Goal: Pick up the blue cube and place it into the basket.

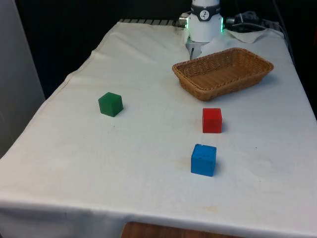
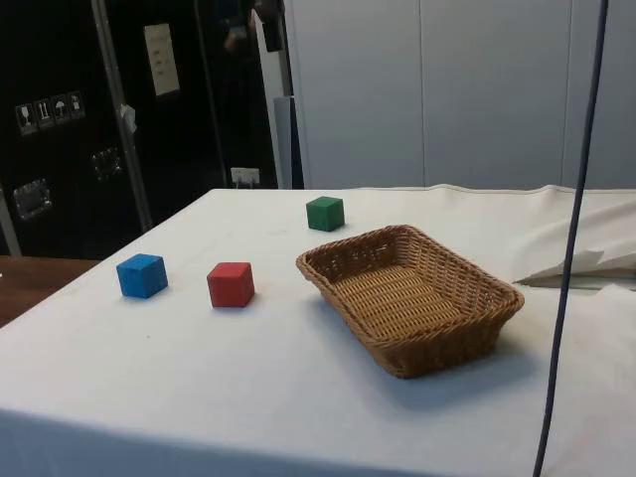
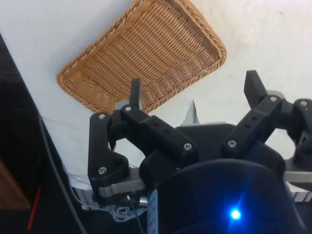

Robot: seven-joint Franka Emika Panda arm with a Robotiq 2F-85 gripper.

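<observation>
Gripper (image 3: 194, 92) high over the table, fingers spread wide with nothing between them, wicker basket (image 3: 146, 53) below and beyond the fingertips. Blue cube (image 1: 203, 159) flat on the white cloth (image 1: 124, 173) at the near end of the table in the front view, well apart from the basket (image 1: 223, 72), with the red cube (image 1: 212, 120) between the two and the green cube (image 1: 110, 104) off toward the front view's left.

Reach not yet begun, by the look of it. Best done by travelling across above the red cube rather than past it at cloth level, then stopping squarely over the blue one. Worth turning the wrist so the fingers (image 3: 135, 93) face two opposite flat sides, not the corners. Straight descent, closing low around the cube's middle, without pressing into the cloth.
</observation>
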